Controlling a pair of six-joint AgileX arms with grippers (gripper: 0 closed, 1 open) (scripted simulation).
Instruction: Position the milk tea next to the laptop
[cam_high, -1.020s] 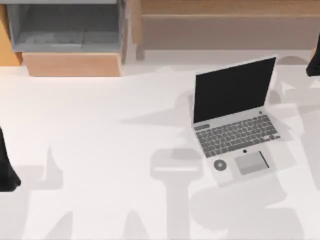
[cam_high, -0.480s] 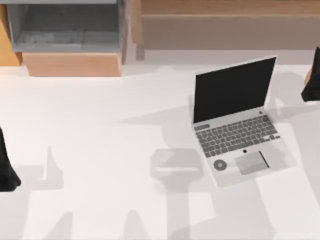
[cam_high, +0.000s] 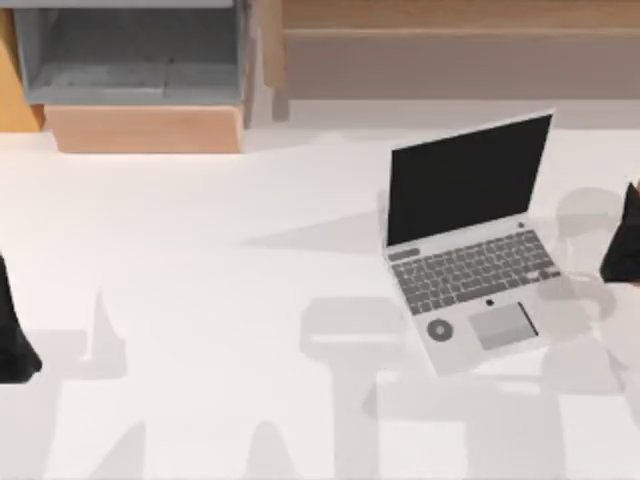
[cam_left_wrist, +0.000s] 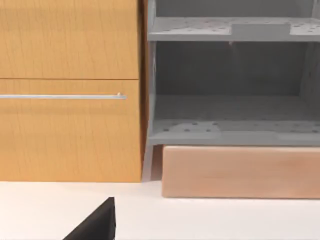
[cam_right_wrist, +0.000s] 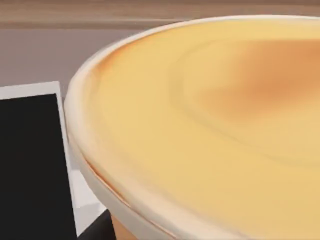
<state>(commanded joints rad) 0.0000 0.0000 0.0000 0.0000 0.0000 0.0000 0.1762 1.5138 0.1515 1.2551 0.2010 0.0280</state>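
- The laptop (cam_high: 470, 240) sits open on the desk (cam_high: 200, 260), toward its right edge, screen facing the near side.
- The milk tea (cam_right_wrist: 210, 130) looms close under the right wrist camera, its orange-brown top and pale rim beside the laptop's black screen.
- Judging by that closeness, the cup is probably carried by the right arm, so the pick looks done and the set-down beside the laptop is left.
- The right gripper (cam_high: 625, 250) is a dark shape at the desk's right edge, just beside the laptop; I cannot tell how its fingers stand.
- The left gripper (cam_high: 12, 330) is parked at the desk's left edge, facing a grey shelf (cam_left_wrist: 230, 130); its fingers cannot be told either.
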